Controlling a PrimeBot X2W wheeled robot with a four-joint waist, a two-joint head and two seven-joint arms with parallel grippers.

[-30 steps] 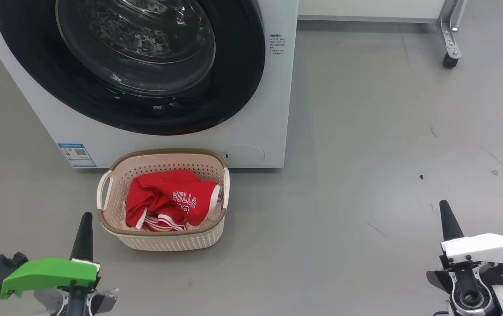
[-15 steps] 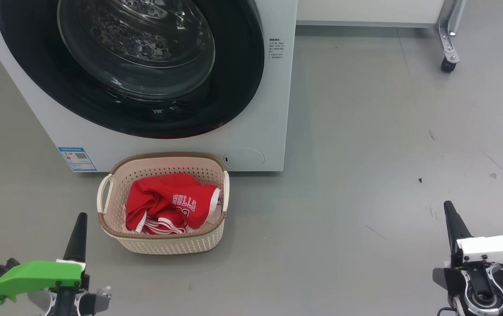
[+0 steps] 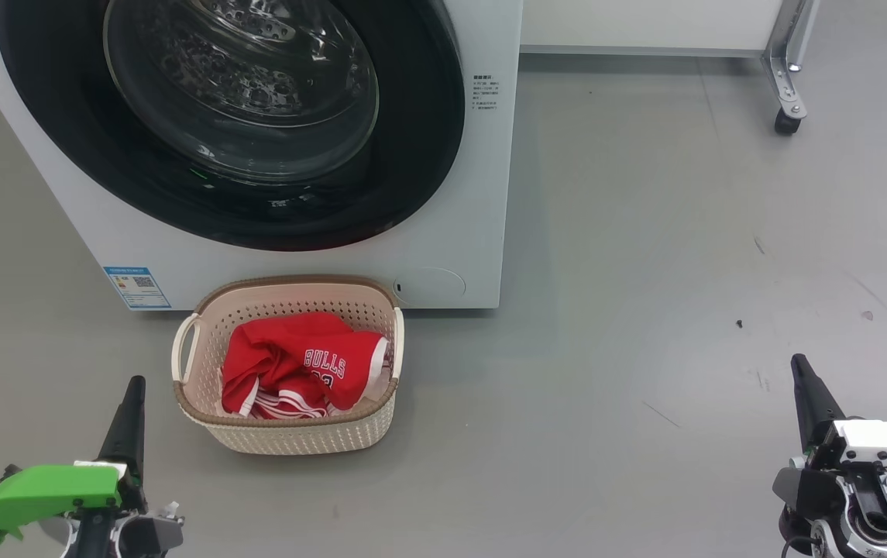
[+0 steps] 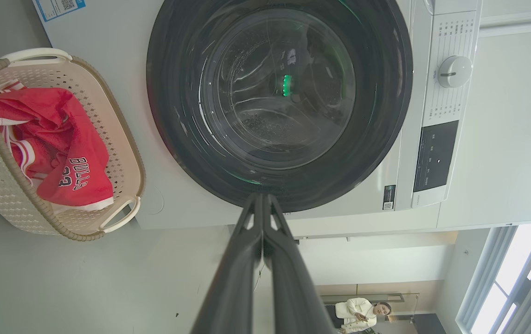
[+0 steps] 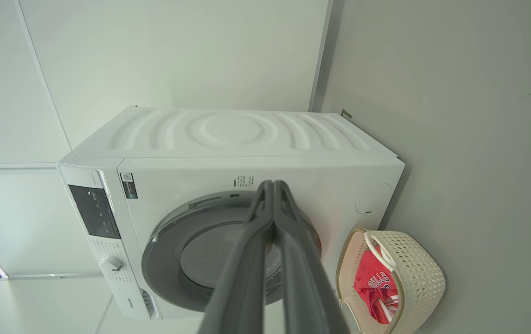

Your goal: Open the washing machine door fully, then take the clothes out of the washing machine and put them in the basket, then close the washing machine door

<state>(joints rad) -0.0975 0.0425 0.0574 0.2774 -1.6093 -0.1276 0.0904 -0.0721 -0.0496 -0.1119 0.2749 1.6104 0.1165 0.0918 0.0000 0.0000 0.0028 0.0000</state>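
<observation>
Nearest, the left gripper (image 3: pixel 134 386) and right gripper (image 3: pixel 801 367) hover at either side, dark fingers pressed together and pointing away, holding nothing. Between them (closer to the left one) the perforated cream basket (image 3: pixel 288 281) sits on the smooth grey floor (image 3: pixel 644 271), the red clothes (image 3: pixel 296 360) crumpled inside. Just behind stands the white washing machine (image 3: pixel 482 201), its glossy black-rimmed washing machine door (image 3: pixel 420 155) closed
</observation>
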